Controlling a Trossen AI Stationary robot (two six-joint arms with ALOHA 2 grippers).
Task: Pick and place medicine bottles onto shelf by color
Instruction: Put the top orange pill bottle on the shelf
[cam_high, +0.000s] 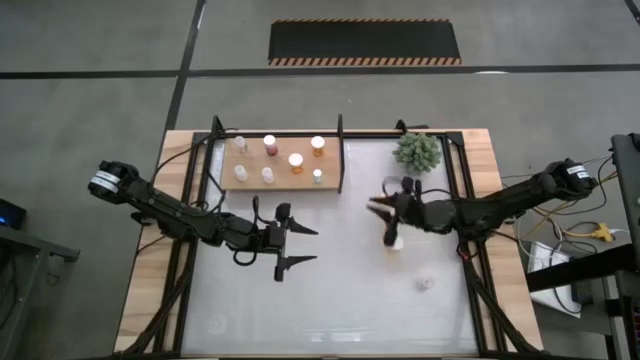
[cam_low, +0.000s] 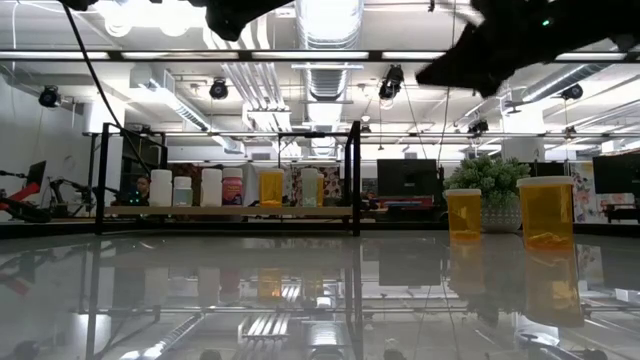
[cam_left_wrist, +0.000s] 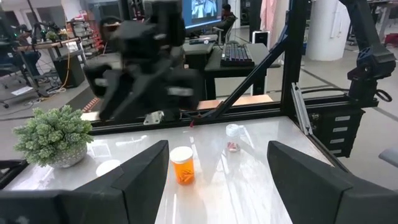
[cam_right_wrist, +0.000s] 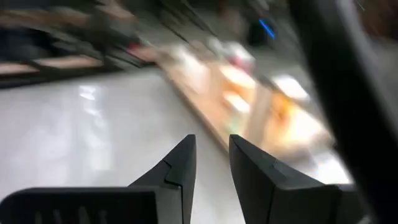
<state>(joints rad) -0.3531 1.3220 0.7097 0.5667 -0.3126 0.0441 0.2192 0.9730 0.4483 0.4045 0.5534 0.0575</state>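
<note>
- The glossy white bench (cam_high: 330, 300) lies bare across its near half, giving wide room to pass
- Seven small pale-capped medicine bottles stand spaced on the flat light-brown wooden shelf (cam_high: 283, 181); only narrow gaps between them
- Black frame bars (cam_high: 341, 150) edge the shelf and block its sides
- The spiky green potted plant (cam_high: 417, 152) fills the far right corner
- Two orange pale-capped bottles (cam_high: 397, 240) and a clear bottle (cam_high: 426, 284) stand apart on the bench's right side
</note>
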